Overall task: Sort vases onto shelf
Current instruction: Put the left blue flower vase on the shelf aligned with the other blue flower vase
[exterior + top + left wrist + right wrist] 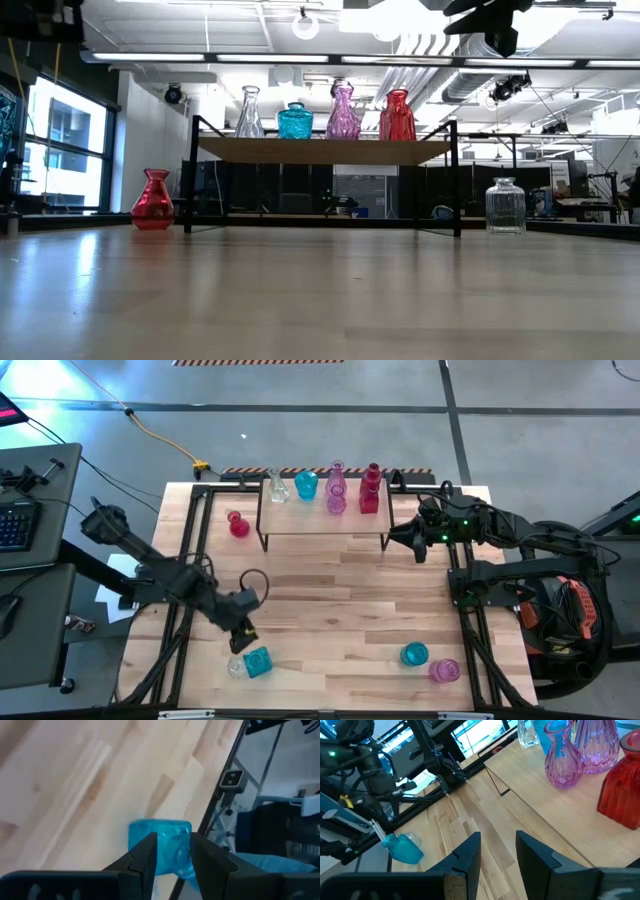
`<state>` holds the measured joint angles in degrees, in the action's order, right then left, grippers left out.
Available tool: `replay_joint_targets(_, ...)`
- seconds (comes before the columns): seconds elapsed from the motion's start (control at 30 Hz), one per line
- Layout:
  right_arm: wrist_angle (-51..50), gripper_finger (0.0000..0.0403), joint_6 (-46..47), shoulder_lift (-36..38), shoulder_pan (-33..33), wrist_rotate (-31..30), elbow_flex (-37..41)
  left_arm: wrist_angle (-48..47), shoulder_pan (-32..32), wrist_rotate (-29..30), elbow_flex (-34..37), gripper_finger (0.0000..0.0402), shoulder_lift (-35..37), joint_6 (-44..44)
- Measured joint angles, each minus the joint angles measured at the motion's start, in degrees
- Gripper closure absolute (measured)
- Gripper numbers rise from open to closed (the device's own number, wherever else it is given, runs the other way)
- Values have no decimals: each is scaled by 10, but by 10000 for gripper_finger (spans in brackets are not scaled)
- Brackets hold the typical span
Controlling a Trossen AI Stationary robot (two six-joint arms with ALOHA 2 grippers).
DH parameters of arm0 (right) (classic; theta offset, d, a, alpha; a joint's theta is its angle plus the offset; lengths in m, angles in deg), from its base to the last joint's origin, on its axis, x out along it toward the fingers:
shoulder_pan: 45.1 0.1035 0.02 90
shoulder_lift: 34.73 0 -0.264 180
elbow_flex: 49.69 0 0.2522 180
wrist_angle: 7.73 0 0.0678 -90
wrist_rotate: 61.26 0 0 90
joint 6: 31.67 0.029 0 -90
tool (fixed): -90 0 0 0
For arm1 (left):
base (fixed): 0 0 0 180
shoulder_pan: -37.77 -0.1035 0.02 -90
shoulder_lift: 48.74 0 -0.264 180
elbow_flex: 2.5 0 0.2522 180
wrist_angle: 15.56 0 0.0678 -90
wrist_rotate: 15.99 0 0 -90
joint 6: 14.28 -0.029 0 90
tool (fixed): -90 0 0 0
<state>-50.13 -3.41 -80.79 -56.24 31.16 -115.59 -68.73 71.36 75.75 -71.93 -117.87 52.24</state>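
The shelf (325,520) stands at the table's far middle. A clear vase (275,487), a teal one (306,485), two pink ones (336,490) and two red ones (370,490) stand upright on its top. A square teal vase (257,662) lies near the front left edge, beside a clear vase (236,667). My left gripper (243,632) hangs open just above and short of the teal vase (160,845), touching nothing. My right gripper (392,540) waits open at the shelf's right end, its fingers (470,852) holding nothing.
A red vase (238,525) stands on the table left of the shelf. A teal vase (414,654) and a pink one (444,671) sit near the front right. A clear jar (505,206) stands right of the shelf. Bare wood lies in the table's middle.
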Motion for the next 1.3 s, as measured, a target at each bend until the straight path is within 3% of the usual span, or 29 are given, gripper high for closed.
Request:
replay_joint_targets(0.13,0,299,-1,0,0,0,0,11,12,-4,-1,296,-17,27)
replay_joint_targets(0.6,0,299,-1,0,0,-1,0,22,60,-26,-1,296,-42,3)
replay_joint_targets(1.3,0,299,1,0,0,-2,0,40,60,-25,-1,296,-117,-54)
